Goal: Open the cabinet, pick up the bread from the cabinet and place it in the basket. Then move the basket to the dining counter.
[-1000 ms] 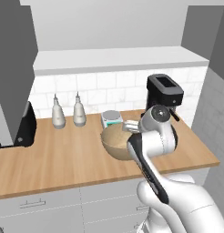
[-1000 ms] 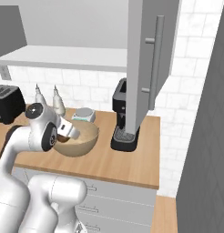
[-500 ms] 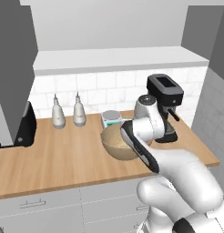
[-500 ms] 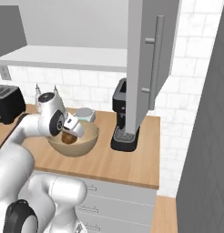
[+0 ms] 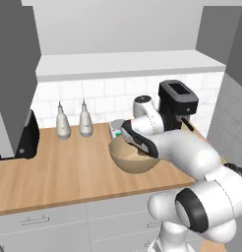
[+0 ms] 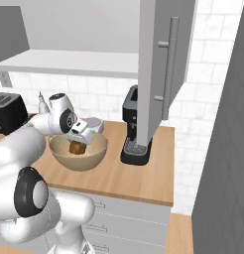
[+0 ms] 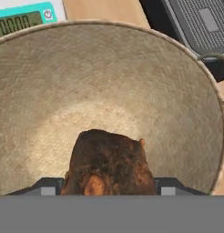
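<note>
Claw (image 6: 77, 144) jaws are seen closed on the bread (image 6: 75, 147), a small brown chunk held over the hollow of the basket (image 6: 89, 158). In the hand view the bread (image 7: 109, 164) is framed between the two dark tips with the woven inner wall of the basket (image 7: 50, 82) spread behind it. Whether the bread touches the basket floor cannot be told.

The basket stands on the wood surface (image 5: 59, 172), just beside a small kitchen scale (image 7: 22, 18) and near the black coffee machine (image 6: 134, 134). The cabinet door (image 6: 161, 69) is swung open above the coffee machine.

The step in hand is judged to be the release of the bread. It is best done with the chunk kept over the middle of the basket and lowered close to its floor before the jaws are parted, so that it does not bounce or roll out. The claw should then be lifted straight up, clear of the rim, so that the basket is not dragged toward the scale.
</note>
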Motion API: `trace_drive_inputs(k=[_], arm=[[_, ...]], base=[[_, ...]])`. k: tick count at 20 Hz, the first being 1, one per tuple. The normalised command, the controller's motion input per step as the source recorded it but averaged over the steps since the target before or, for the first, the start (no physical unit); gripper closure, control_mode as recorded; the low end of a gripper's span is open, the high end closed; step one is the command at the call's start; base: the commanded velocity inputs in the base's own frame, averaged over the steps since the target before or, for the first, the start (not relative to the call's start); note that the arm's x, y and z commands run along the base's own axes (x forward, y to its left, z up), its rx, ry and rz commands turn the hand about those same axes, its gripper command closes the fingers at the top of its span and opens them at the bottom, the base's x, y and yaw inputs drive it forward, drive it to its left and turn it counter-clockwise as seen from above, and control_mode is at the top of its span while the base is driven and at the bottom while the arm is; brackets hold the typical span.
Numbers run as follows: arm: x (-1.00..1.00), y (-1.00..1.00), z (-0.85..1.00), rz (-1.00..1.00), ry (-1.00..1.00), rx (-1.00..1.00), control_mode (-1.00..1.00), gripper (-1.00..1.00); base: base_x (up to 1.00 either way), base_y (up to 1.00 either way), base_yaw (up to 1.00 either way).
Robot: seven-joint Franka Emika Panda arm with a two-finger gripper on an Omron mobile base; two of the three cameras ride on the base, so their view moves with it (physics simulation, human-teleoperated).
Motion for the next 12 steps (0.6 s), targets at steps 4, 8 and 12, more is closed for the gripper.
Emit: trace_drive_inputs(k=[4, 8, 12], arm=[[0.47, 0.23, -0.39, 0.0, 0.17, 0.0, -1.0, 1.0], [0.47, 0.14, -0.4, 0.0, 0.19, 0.0, -1.0, 1.0], [0.32, 0.02, -0.29, 0.0, 0.17, 0.0, -1.0, 1.0]], base=[[0.0, 0.0, 0.0], [0.0, 0.0, 0.0], [0.0, 0.0, 0.0]])
